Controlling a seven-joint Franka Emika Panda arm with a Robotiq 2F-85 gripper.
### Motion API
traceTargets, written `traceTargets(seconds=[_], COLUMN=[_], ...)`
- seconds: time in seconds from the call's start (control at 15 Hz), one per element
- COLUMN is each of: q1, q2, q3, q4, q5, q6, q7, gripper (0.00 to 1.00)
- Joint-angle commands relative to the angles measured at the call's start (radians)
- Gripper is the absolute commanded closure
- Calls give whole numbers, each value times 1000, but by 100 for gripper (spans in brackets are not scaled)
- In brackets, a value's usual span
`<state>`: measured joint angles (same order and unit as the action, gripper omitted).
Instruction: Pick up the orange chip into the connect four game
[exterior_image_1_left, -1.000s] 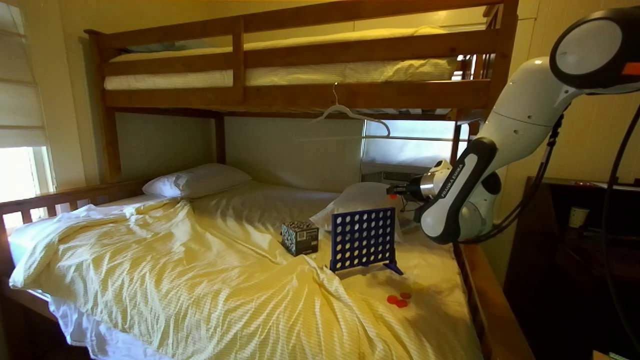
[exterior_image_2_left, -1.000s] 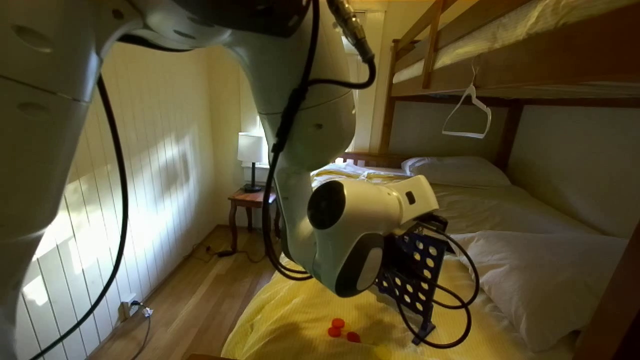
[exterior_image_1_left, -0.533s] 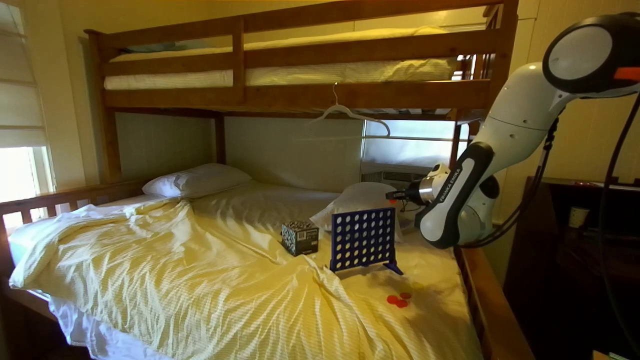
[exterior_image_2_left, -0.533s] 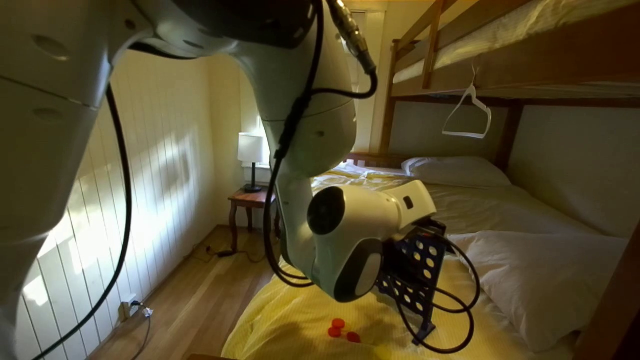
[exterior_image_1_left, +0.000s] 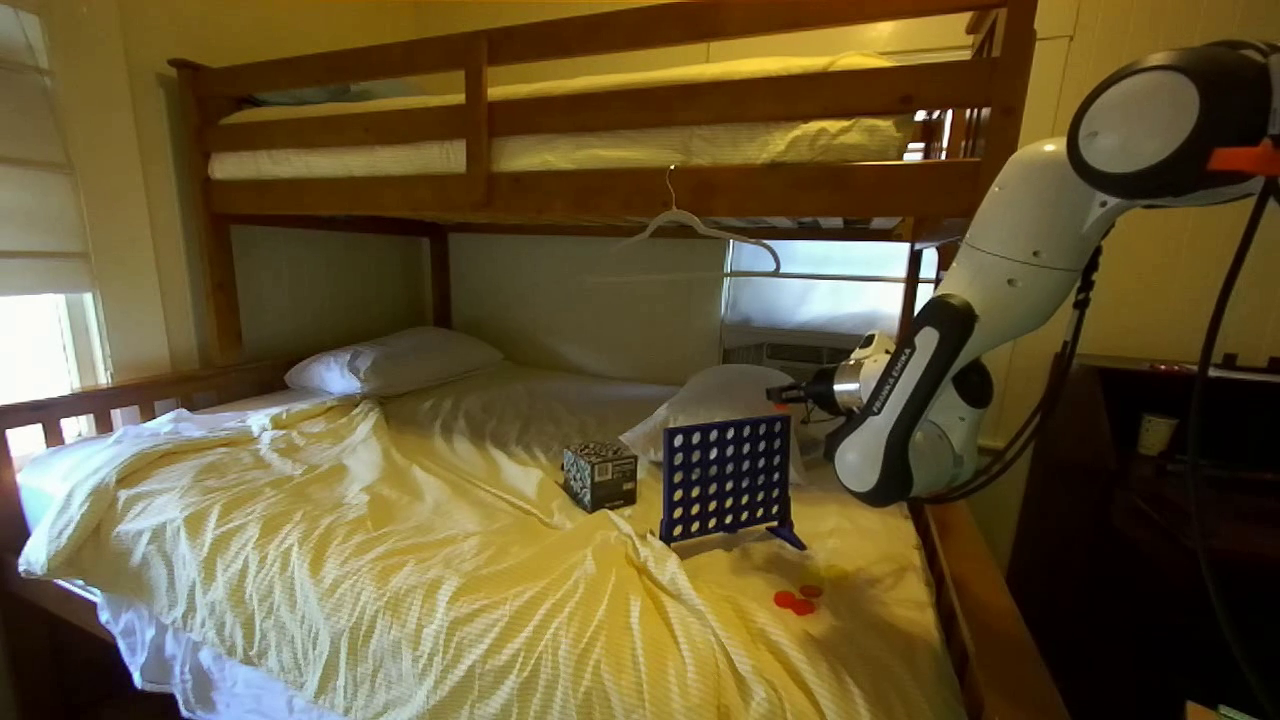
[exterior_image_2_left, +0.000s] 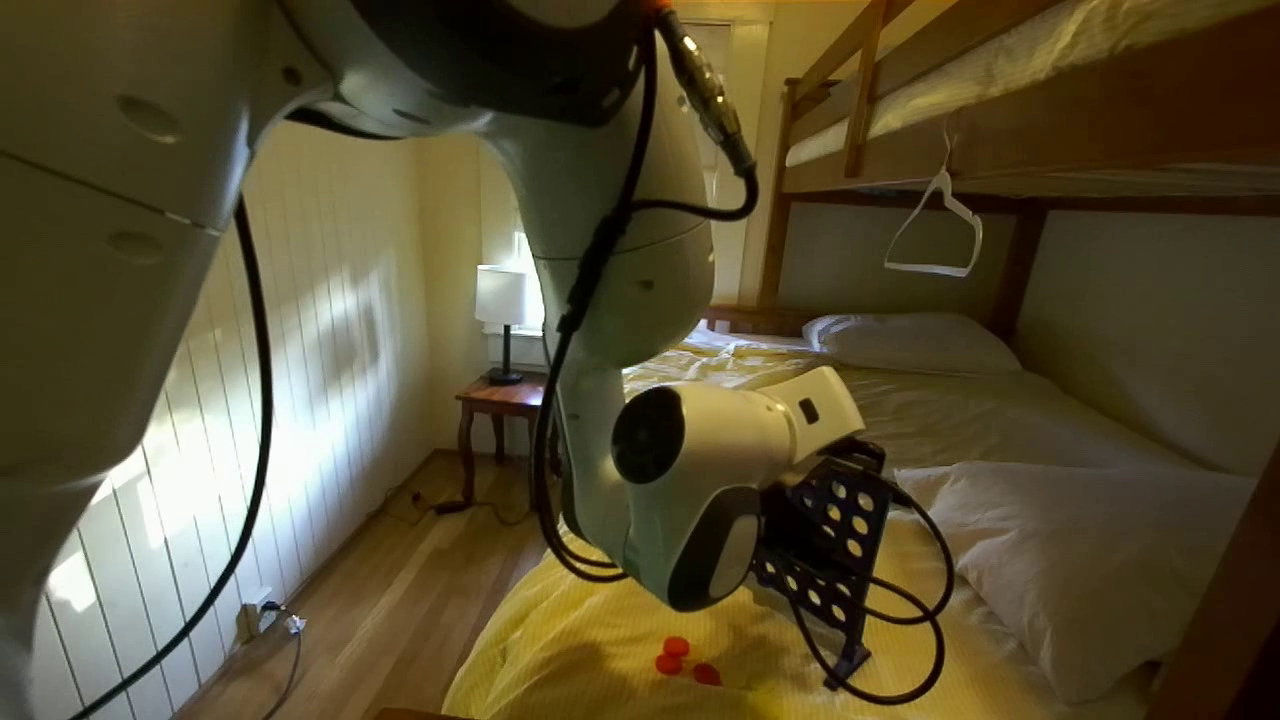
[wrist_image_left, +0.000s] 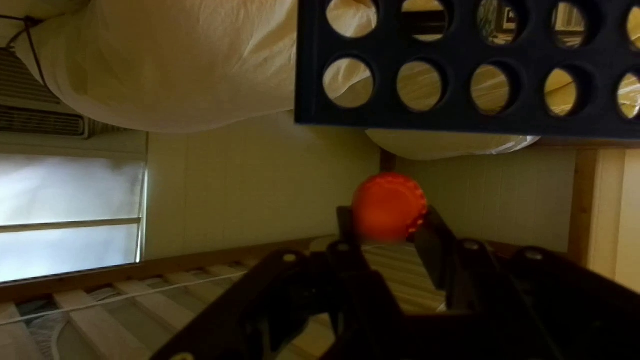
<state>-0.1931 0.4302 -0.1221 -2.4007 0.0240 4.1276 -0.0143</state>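
Claw (wrist_image_left: 387, 220) pinching an orange chip (wrist_image_left: 389, 202) near an upright Connect Four board (wrist_image_left: 460, 52)

In the wrist view, the two black fingers (wrist_image_left: 434, 244) stand narrow, clasping the round, ridge-edged chip between their tips. The dark blue board is at one o'clock from the chip, with a gap between them. In an exterior view, the claw appears just above the board's upper right corner; whether the chip is over a slot cannot be told. The white robot arm (exterior_image_1_left: 1020, 240) stretches away toward two o'clock.

From the board, a small patterned box (exterior_image_1_left: 602, 478) sits at nine o'clock, and three loose red-orange chips (exterior_image_1_left: 803, 607) lie at five o'clock on the yellow bedspread (exterior_image_1_left: 430, 580). A white pillow (exterior_image_1_left: 700, 400) lies behind the board at twelve o'clock. At eleven o'clock from the claw, a clothes hanger (exterior_image_1_left: 676, 214) hangs by the upper bunk's wooden rail (exterior_image_1_left: 850, 190).
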Motion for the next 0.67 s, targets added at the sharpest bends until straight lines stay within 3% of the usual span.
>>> traceTargets(seconds=[0.0, 0.6], q1=[18, 25], q2=[41, 83], q3=[-10, -11], q4=[38, 86], q5=[16, 34], q6=[39, 55], q7=[-17, -27], gripper=[91, 91])
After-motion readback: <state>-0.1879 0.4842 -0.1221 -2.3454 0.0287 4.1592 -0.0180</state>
